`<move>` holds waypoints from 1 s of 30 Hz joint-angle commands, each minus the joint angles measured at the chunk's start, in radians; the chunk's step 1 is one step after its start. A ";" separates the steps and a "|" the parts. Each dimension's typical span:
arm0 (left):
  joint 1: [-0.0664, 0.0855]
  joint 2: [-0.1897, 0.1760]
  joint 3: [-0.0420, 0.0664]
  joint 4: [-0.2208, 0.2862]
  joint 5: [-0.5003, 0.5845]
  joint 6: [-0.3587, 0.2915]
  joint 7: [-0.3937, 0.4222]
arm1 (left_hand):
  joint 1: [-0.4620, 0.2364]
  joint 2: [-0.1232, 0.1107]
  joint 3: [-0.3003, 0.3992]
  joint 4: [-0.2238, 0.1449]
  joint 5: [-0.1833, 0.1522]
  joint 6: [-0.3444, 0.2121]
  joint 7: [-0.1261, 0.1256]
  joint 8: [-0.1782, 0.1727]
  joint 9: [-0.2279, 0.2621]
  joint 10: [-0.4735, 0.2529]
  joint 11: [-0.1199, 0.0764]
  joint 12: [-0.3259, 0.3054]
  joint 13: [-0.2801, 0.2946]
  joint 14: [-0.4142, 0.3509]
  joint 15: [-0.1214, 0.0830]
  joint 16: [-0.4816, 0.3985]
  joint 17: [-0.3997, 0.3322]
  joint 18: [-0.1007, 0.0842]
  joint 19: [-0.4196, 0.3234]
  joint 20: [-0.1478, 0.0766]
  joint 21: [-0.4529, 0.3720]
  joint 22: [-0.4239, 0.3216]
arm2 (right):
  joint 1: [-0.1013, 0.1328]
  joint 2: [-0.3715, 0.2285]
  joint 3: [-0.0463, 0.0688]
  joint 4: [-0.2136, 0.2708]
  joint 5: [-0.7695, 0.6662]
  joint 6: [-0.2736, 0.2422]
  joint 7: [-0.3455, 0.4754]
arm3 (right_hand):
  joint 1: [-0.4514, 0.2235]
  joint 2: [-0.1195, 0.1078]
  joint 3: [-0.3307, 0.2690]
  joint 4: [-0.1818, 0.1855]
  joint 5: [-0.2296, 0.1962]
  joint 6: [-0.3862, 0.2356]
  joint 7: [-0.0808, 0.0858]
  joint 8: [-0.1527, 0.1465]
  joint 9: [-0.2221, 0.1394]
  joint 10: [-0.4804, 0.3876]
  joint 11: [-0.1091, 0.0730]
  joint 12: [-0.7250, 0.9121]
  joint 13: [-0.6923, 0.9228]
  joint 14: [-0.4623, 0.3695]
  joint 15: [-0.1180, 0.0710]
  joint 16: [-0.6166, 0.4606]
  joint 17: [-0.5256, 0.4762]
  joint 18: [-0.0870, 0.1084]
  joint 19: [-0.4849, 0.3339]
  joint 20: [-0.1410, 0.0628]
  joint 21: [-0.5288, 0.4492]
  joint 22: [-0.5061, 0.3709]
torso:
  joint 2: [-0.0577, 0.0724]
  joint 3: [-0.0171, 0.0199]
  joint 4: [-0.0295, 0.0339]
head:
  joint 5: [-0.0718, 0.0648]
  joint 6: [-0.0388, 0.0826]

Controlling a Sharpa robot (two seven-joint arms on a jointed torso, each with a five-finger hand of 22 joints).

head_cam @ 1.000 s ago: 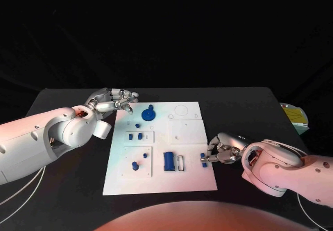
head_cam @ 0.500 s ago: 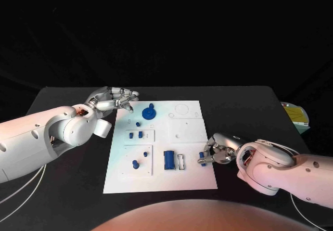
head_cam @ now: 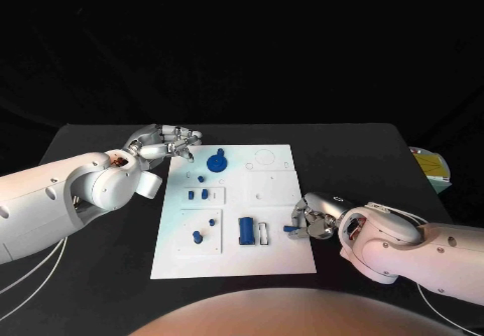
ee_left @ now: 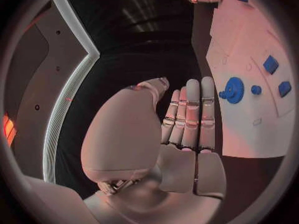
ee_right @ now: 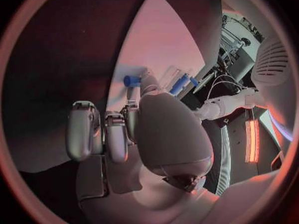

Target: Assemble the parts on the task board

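Yellow object (head_cam: 431, 168) at table's (head_cam: 353, 150) right edge.

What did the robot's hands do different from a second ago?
The right hand slid a little toward the middle of the task board along its right edge, keeping its pinch on the small blue part. The left hand stayed open, hovering by the board's far left corner. The blue gear and the other blue pieces on the board did not move.

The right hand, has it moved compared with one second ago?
Yes. The right hand has shifted slightly inward over the right edge of the task board, toward the blue cylinder.
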 commanded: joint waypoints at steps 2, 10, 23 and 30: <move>0.000 0.001 0.001 0.003 0.005 0.012 0.005 | -0.006 0.002 -0.005 0.001 -0.004 -0.006 -0.001 -0.005 0.001 -0.007 0.001 0.006 -0.001 0.001 0.007 -0.007 0.001 0.014 0.007 0.002 -0.004 -0.001 | -0.012 0.002 -0.010 -0.012 -0.024 0.033 -0.035 | -0.023 -0.022 0.540 -0.046 0.010 0.017 0.017 0.028 -0.189 0.012 0.002 0.009 -0.051 0.098 0.023 0.005 0.229 -0.016 0.035 0.002 0.013 0.205 | -0.001 -0.0006 -0.0008 | -0.001 0.000; 0.000 0.001 0.001 0.003 0.005 0.011 0.004 | -0.006 0.003 -0.006 0.001 -0.003 -0.006 -0.001 -0.005 0.001 -0.007 0.001 0.006 -0.001 0.001 0.007 -0.007 0.002 0.014 0.008 0.002 -0.005 -0.002 | -0.013 -0.001 -0.010 0.000 -0.010 0.012 -0.035 | -0.193 -0.033 0.722 -0.205 0.021 0.005 0.003 0.056 -0.149 0.018 0.002 0.012 -0.047 0.099 0.012 0.006 0.231 -0.017 0.035 0.007 0.017 0.205 | -0.002 -0.0020 0.0002 | -0.001 0.000; 0.000 0.003 0.001 0.002 0.005 0.010 0.000 | -0.005 0.004 -0.006 0.001 -0.003 -0.006 -0.001 -0.006 0.001 -0.008 0.001 0.006 -0.001 0.001 0.007 -0.007 0.002 0.014 0.008 0.002 -0.005 -0.002 | 0.019 0.000 -0.009 0.050 0.062 -0.045 -0.005 | -0.233 -0.027 0.745 -0.232 0.023 0.004 0.002 0.058 -0.144 0.019 0.002 0.012 -0.046 0.099 0.012 0.006 0.232 -0.017 0.035 0.006 0.017 0.205 | -0.002 -0.0027 0.0009 | -0.002 0.002; 0.000 0.004 0.001 0.003 0.005 0.013 0.000 | -0.005 0.004 -0.006 0.001 -0.003 -0.006 -0.001 -0.006 0.001 -0.008 0.001 0.006 -0.001 0.001 0.007 -0.007 0.002 0.014 0.008 0.002 -0.005 -0.002 | 0.026 0.045 -0.009 0.046 0.116 -0.054 0.011 | -0.269 -0.038 0.736 -0.241 0.020 0.001 0.001 0.062 -0.138 0.019 0.002 0.012 -0.046 0.099 0.012 0.006 0.231 -0.016 0.033 0.007 0.012 0.204 | -0.001 -0.0018 0.0016 | -0.002 0.004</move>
